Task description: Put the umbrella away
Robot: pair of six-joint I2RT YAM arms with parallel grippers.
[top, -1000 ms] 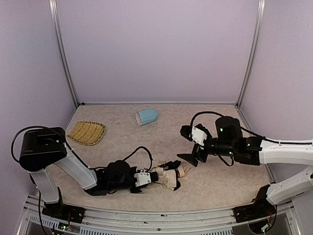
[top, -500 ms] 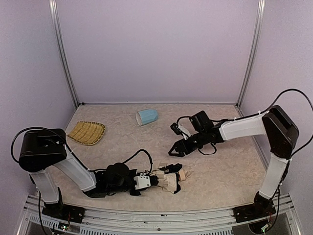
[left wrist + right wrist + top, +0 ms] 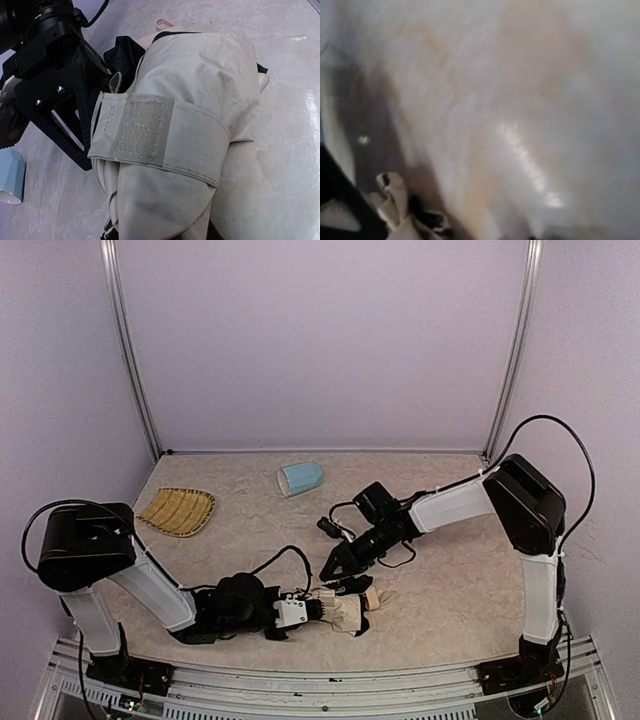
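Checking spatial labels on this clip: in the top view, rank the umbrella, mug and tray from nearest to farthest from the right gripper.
1. umbrella: just below the right gripper, toward the near edge.
2. mug: lying on its side, farther back toward the rear wall.
3. tray: far over at the left side of the table.

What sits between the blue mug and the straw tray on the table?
Nothing. In the top view, only bare tabletop separates the mug from the tray.

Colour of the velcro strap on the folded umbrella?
Cream-beige velcro strap, matching the folded fabric umbrella; clearest in left wrist view.
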